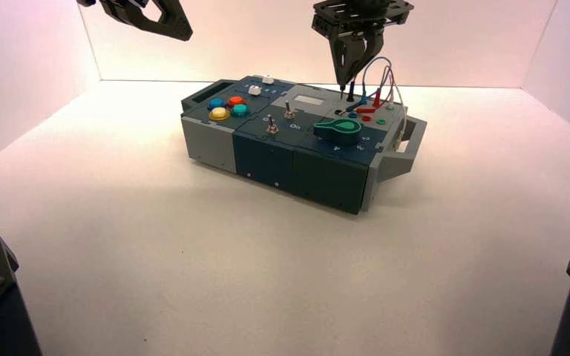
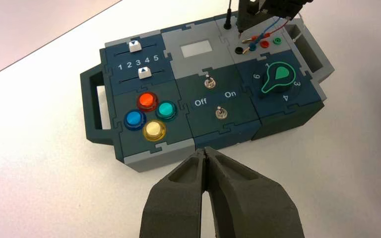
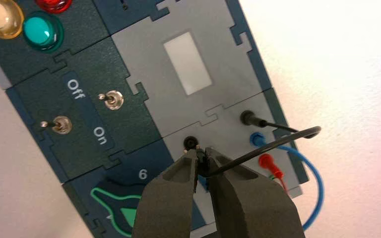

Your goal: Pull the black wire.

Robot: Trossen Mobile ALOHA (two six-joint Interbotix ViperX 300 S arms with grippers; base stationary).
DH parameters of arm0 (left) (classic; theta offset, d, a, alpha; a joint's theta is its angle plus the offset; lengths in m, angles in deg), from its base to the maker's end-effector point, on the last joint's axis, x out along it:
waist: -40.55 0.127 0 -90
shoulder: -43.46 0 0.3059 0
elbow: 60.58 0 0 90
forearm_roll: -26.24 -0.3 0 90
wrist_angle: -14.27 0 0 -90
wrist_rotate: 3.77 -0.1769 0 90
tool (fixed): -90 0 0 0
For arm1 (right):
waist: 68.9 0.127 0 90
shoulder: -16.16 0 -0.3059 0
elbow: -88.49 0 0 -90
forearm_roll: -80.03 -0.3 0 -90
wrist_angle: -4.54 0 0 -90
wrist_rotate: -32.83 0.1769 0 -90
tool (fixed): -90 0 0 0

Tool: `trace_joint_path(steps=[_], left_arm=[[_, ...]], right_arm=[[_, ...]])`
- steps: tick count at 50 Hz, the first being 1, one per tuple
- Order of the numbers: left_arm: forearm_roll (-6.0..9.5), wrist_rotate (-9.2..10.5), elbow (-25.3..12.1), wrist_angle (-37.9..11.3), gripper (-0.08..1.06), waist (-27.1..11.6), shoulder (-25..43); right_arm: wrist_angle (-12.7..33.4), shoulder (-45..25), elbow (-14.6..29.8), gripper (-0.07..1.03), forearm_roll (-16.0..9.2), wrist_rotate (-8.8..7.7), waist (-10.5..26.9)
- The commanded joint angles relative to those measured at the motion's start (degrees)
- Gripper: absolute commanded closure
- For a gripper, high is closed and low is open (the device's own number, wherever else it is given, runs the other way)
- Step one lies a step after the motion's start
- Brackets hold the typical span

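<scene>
Right pincer [image 3: 202, 152], clamped on the black wire [image 3: 263, 148] above the box [image 1: 267, 159], seemingly hides most of its plug [image 2: 239, 35]; left pincer [image 2: 205, 151], together, hangs nearby.

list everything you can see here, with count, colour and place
box: one, dark blue, dark green and grey, on the pale table
round push buttons: four, red, blue, yellow, teal, box's front left
slider caps: two, white, back left
metal toggle switches: two, silver, middle
pointer knob: one, green, front right
rectangular panel: one, whitish, back middle
thin arched black wire: one, back right, one end plugged in, other in the right pincer
blue wire: one, back right
red wire with red plugs: one, back right
left pincer: one, black, idle, box's front side
right pincer: one, black, above the back right sockets
</scene>
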Motion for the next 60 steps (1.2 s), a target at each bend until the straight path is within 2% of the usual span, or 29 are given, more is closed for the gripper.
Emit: trace_joint_path(steps=[1,10,17,21,23,24,25,28,48,60], left_arm=[[0.0,-0.18,-1.6,0.3,1.01,-0.2,-0.4],[0.0,-0.18,-1.5,0.3,1.01,-0.2,-0.4],[0.0,-0.18,-1.3,0.3,1.01,-0.2,-0.4],[-0.09,-0.18,-1.3,0.3,1.01,-0.2,-0.5],[0.0,-0.18,-1.3,0.3,1.01,-0.2,-0.5],[0.0,-0.18,-1.3,0.3,1.01,-0.2,-0.5],[0.0,-0.18,-1.3,0.3,1.01,-0.1,-0.5],[-0.09,-0.18,-1.1,0.3,1.01,-0.2,-0.6],[-0.09,-0.18,-0.6,0.9,1.01,0.3,-0.6],[-0.18,-0.18,0.2,3.4,1.01,2.4,-0.6]], right_arm=[[0.5,2.5,1.0,0.99,-2.2,0.0,0.2],[1.1,3.5,0.5,0.95,-4.7,0.0,0.9],[1.1,4.6,0.2,0.82,-4.7,0.0,1.7],[1.1,5.1,-0.1,0.71,-4.8,0.0,1.8],[1.1,5.5,-0.3,0.6,-4.8,0.0,1.8],[1.1,5.5,-0.3,0.6,-4.8,0.0,1.8],[1.1,6.0,-0.6,0.52,-4.9,0.0,1.9],[1.4,6.7,-1.1,0.43,-5.0,0.0,1.9],[2.2,13.2,-5.4,0.42,-4.3,-0.09,1.9],[0.4,15.3,-7.4,0.42,-0.9,-0.18,1.8]])
